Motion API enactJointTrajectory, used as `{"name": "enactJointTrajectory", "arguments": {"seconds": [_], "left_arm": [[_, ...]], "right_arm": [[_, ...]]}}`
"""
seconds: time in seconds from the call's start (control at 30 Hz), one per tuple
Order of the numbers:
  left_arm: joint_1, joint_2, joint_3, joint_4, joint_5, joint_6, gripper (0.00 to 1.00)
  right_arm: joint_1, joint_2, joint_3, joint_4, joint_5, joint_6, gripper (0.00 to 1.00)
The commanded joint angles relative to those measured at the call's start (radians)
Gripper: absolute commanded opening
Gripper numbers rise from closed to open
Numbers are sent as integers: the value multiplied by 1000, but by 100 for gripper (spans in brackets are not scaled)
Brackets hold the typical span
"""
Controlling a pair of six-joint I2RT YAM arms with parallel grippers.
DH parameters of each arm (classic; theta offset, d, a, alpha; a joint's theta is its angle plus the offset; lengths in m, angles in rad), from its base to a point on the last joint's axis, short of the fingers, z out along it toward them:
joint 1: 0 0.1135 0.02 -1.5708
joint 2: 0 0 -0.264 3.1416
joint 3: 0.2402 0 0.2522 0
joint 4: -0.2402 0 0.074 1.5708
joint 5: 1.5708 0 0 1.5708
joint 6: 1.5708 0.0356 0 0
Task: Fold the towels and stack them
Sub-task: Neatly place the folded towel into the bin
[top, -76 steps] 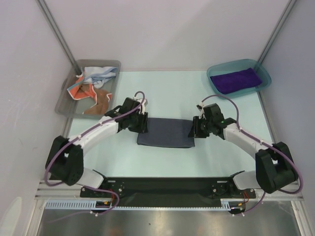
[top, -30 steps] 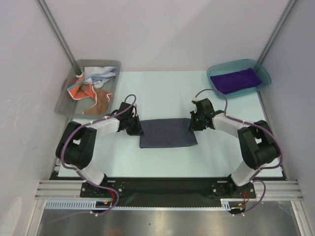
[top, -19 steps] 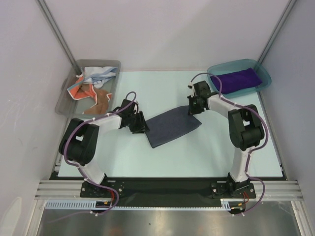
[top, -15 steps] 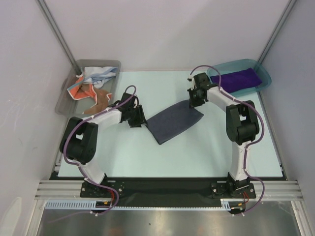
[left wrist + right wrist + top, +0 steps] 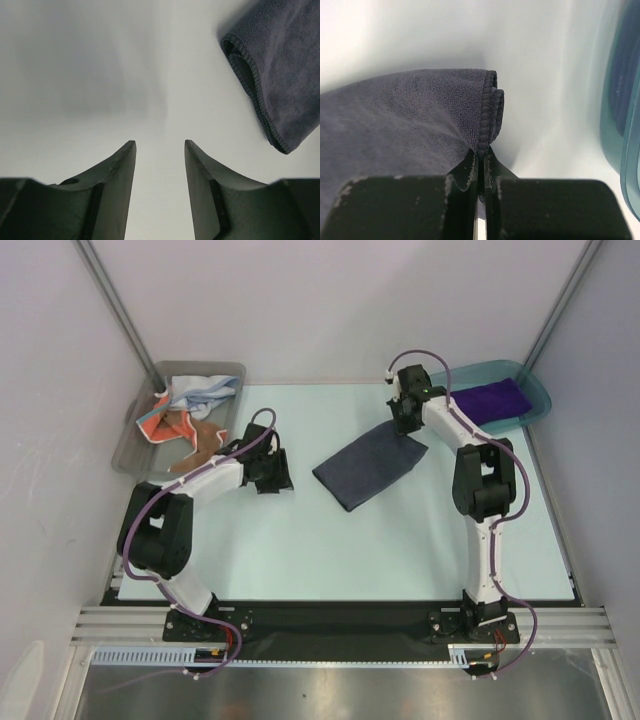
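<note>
A folded dark grey-blue towel (image 5: 368, 467) lies slanted on the table. My right gripper (image 5: 405, 426) is shut on its far right corner (image 5: 487, 117), where the stitched edge is pinched between the jaws. My left gripper (image 5: 277, 474) stands open over bare table (image 5: 159, 150), apart from the towel's left edge (image 5: 280, 75). A deep purple towel (image 5: 488, 401) lies folded in the teal bin (image 5: 533, 390). Orange-red and pale white/light-blue towels (image 5: 185, 410) sit crumpled in the grey bin (image 5: 140, 455).
The teal bin's wall (image 5: 620, 100) stands close to the right of my right gripper. Grey walls and slanted metal posts enclose the table's back and sides. The arm bases and a black rail sit at the near edge.
My left gripper moved clear of the dark towel. My right gripper has dragged the towel up and to the right, toward the teal bin, turning it to a slant.
</note>
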Motion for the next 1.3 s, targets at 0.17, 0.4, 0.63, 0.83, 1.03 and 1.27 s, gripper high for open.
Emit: {"name": "enactJointTrajectory", "arguments": {"seconds": [0.17, 0.4, 0.63, 0.83, 1.03, 1.27], "left_arm": [[7, -24, 44, 3, -3, 24, 49], [7, -31, 47, -3, 0, 31, 49], [7, -40, 44, -11, 3, 37, 49], [7, -31, 42, -2, 14, 35, 47], [7, -31, 44, -2, 26, 38, 47], [7, -42, 42, -7, 43, 40, 48]], "right_arm": [[2, -4, 58, -36, 194, -35, 0], [0, -46, 72, -28, 303, -61, 0], [-12, -56, 134, -40, 352, -98, 0], [-15, -72, 173, -36, 384, -123, 0], [-37, -23, 265, -64, 439, -160, 0], [-116, 31, 380, -51, 443, -183, 0]]}}
